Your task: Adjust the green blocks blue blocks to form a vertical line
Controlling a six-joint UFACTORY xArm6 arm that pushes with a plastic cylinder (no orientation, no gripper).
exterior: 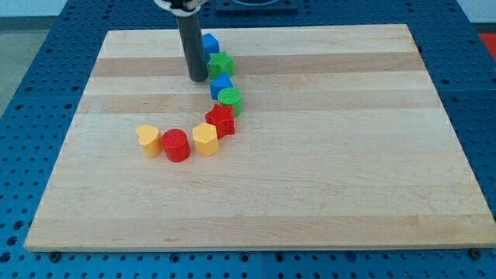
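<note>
My tip (pixel 198 79) rests on the board near the view's top, just left of the green star block (pixel 222 64) and up-left of the blue triangle block (pixel 222 85). A second blue block (pixel 210 42) sits above the green star, partly hidden behind the rod. A green round block (pixel 230 98) lies just below the blue triangle. These four blocks form a rough column, leaning slightly to the view's right toward the bottom.
A red star block (pixel 221 119) touches below the green round block. A yellow block (pixel 205 139), a red round block (pixel 176 145) and a yellow heart block (pixel 149 140) trail to the view's left. The wooden board (pixel 349 155) lies on a blue perforated table.
</note>
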